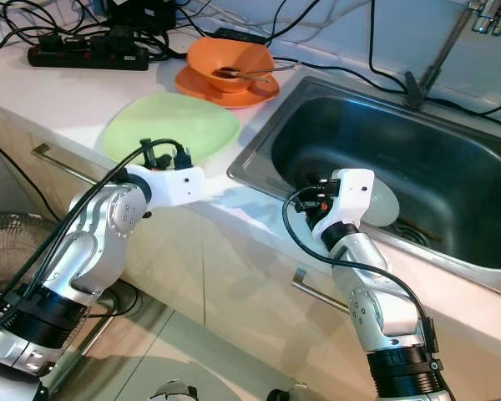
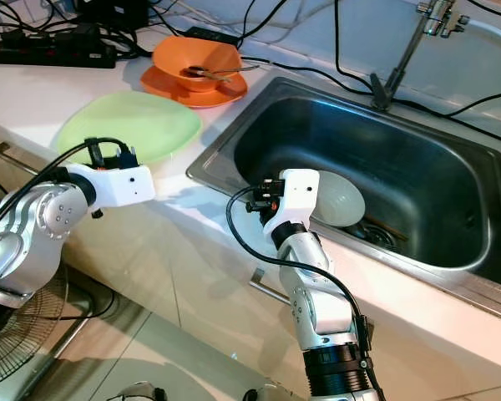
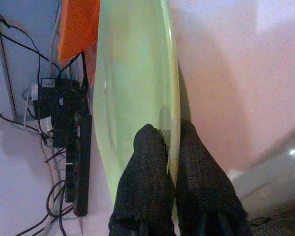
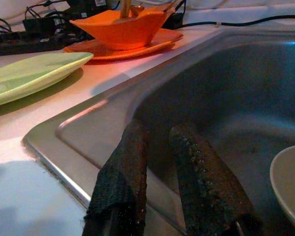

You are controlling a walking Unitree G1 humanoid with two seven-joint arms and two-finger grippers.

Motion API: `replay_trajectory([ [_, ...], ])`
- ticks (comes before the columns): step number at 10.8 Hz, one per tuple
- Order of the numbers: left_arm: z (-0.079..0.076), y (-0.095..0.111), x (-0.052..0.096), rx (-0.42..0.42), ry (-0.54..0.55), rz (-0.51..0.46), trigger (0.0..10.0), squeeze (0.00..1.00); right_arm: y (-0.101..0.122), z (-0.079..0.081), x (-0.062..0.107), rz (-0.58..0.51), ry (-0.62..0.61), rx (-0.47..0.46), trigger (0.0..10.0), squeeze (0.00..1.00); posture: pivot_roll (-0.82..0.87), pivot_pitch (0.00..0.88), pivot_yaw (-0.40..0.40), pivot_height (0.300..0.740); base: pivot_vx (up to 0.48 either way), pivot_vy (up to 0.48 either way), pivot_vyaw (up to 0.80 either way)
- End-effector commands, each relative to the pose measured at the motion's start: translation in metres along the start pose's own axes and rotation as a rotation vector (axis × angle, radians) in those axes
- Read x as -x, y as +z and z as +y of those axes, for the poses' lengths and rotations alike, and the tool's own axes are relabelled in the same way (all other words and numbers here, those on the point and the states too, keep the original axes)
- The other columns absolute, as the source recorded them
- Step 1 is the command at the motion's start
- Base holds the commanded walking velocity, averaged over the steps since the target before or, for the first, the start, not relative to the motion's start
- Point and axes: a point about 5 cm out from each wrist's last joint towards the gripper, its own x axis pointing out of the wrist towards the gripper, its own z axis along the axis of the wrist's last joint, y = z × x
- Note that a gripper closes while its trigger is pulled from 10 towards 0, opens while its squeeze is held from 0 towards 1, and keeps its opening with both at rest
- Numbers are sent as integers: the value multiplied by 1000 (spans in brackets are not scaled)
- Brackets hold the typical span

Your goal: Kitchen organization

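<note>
Two grippers are at work. At the left of the frame, the left gripper (image 3: 169, 169) has its two black fingers closed on the near rim of the flat pale green plate (image 1: 171, 127), which lies on the white counter (image 1: 75, 92); the plate stretches away from the fingers towards the orange bowl on its orange saucer (image 1: 230, 71). To the right, the right gripper (image 4: 160, 167) reaches over the steel sink's (image 1: 259, 146) front edge, fingers slightly apart and empty, with a pale round dish (image 2: 338, 199) just beside it, partly hidden by the wrist.
</note>
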Motion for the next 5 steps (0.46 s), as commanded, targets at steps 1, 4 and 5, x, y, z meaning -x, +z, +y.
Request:
replay_trajectory([
  [1,-12,0,-1,19,-61,5,0,0,1,-4,-2,2,-17,12,10000,0,81,73,-98,719,0,0,0],
  [4,-5,6,5,12,18,8,0,0,1,-4,-3,2,-16,14,10000,0,85,73,-100,719,0,0,0],
  [5,-4,10,6,22,81,2,10000,0,0,-4,-3,2,-14,14,10000,0,88,73,-103,719,0,0,0],
])
